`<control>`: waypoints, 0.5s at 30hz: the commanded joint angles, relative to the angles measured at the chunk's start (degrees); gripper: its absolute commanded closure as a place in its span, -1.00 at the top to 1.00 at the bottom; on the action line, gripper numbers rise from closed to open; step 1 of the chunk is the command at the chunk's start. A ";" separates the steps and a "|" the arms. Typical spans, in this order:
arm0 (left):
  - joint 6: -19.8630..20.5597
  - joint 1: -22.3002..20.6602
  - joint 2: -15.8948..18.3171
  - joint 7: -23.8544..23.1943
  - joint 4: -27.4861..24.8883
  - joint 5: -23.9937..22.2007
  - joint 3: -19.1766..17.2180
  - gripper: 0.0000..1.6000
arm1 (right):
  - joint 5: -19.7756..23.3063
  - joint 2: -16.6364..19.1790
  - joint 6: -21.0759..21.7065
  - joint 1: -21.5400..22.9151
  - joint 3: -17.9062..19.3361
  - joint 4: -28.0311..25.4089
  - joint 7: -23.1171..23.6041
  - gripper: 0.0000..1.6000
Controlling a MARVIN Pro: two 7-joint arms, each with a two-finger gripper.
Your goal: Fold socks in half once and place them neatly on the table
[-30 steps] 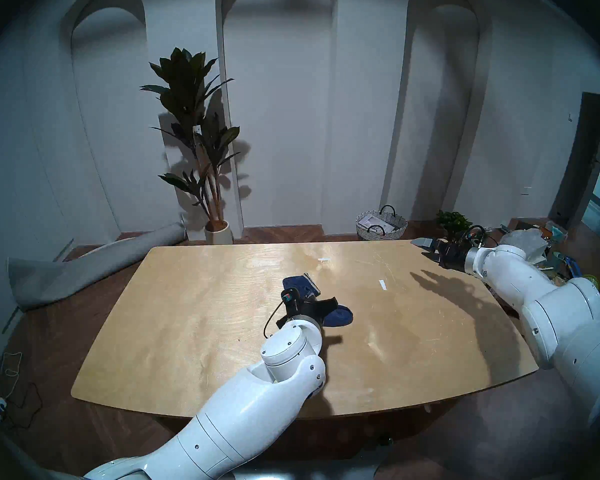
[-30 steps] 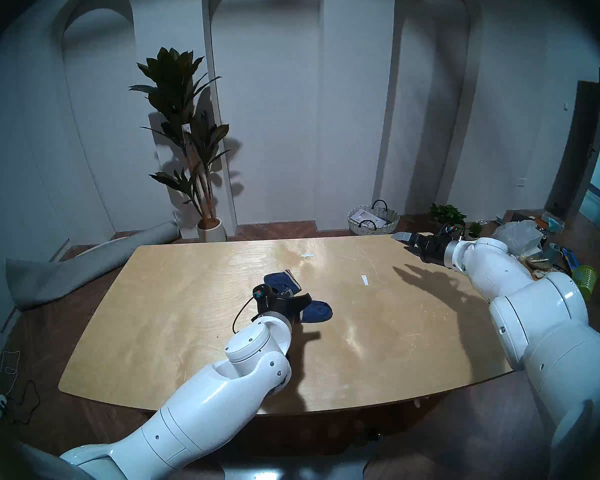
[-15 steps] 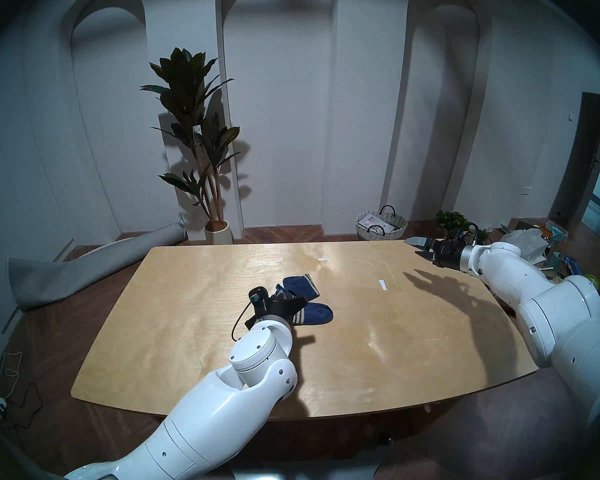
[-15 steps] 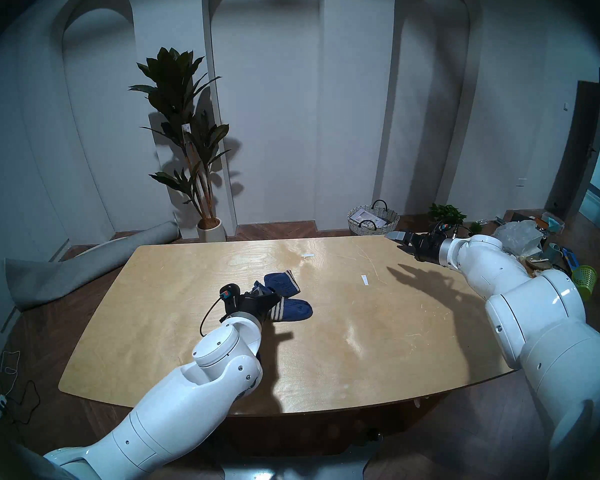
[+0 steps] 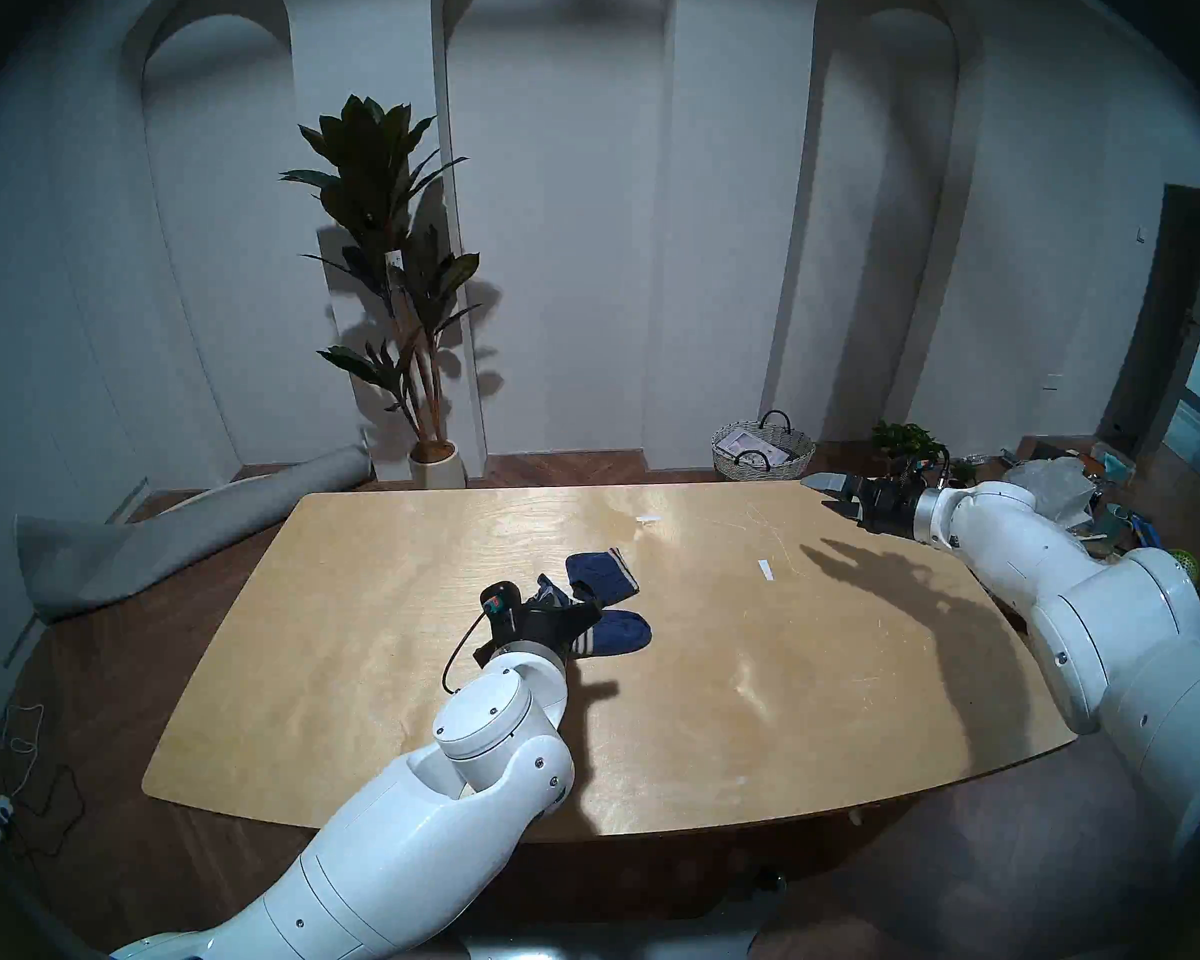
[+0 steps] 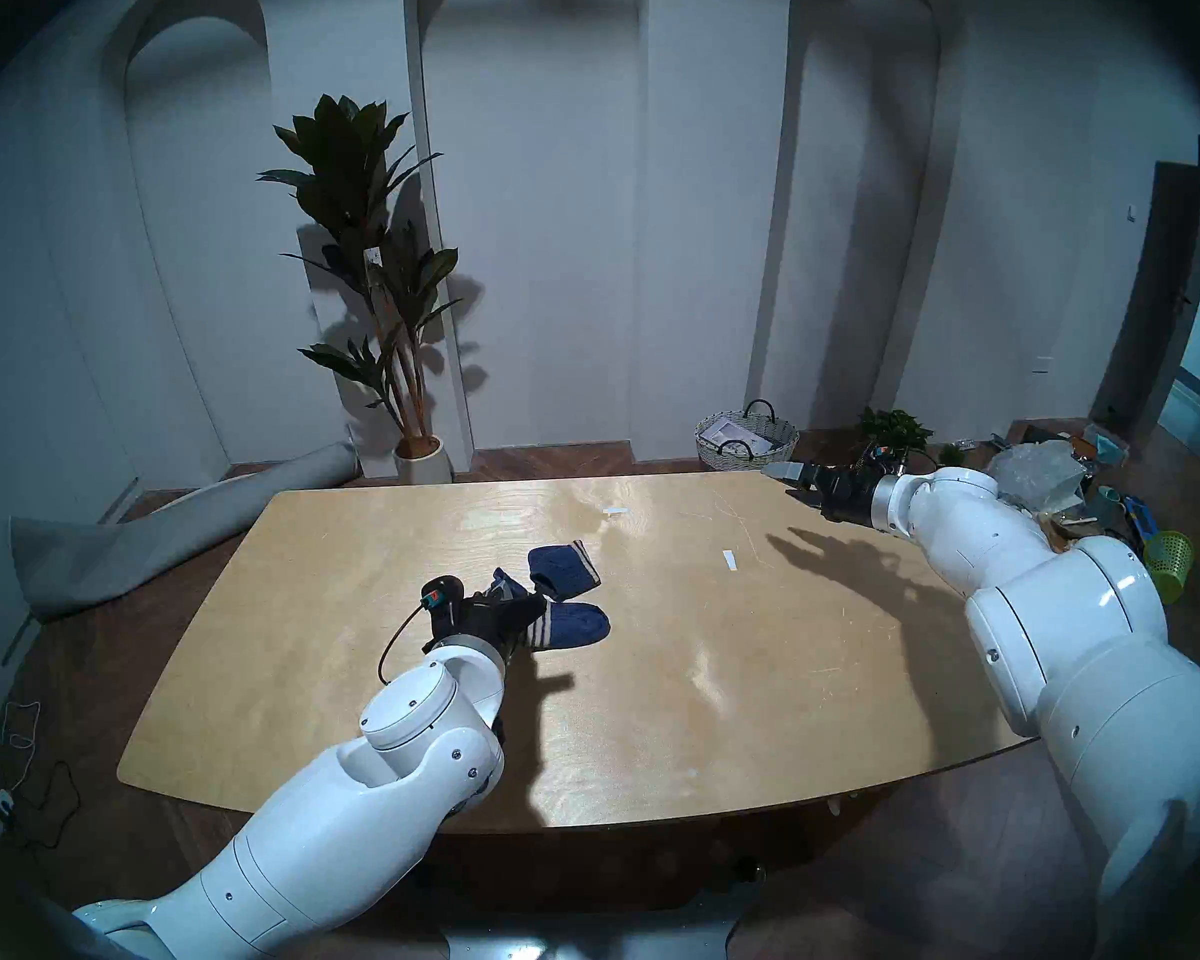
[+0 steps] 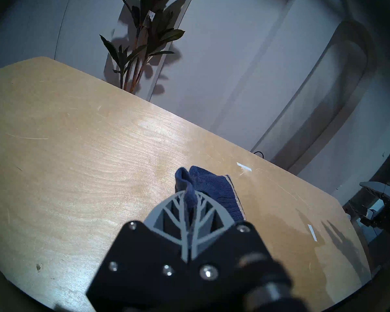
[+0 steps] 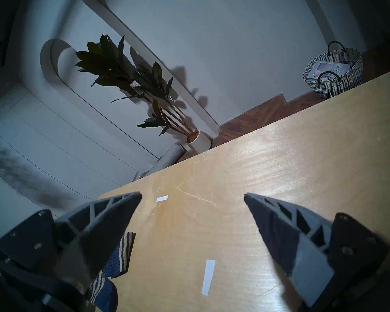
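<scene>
Left hand (image 7: 189, 211) dragged near sock (image 5: 614, 636) leftward, pinching cuff; grip hidden head-on. Right hand (image 8: 193, 197) spread.

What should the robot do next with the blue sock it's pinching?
Probably carry the pinched end over toward the toe and lay it down. The left gripper has its jaws shut on one end of the near sock, lifted off the table, while its toe end lies flat. The far sock already looks folded. The right gripper is open and far away.
</scene>
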 commanded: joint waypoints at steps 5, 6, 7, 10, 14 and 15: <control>2.42 -5.60 -2.83 -0.06 3.11 6.18 6.23 -1.00 | 0.30 0.36 -0.30 1.59 0.55 -0.03 0.20 1.00; 2.11 -5.84 -3.21 -0.11 3.71 6.83 6.73 -1.00 | 0.30 0.37 -0.29 1.61 0.57 -0.01 0.17 1.00; 2.54 -6.18 -3.67 -0.22 4.25 6.89 7.20 -1.00 | 0.29 0.36 -0.25 1.66 0.61 0.07 0.10 1.00; 2.41 -7.09 -4.47 -0.31 5.40 9.11 8.90 -1.00 | 0.29 0.35 -0.21 1.70 0.70 0.18 -0.07 1.00; 2.54 -8.13 -5.43 -0.41 6.13 10.87 10.35 -1.00 | 0.21 0.29 0.18 2.03 0.75 0.18 -0.25 1.00; 2.66 -8.54 -5.45 -0.37 6.28 11.79 10.87 -1.00 | 0.19 0.29 0.36 2.17 0.73 0.11 -0.20 1.00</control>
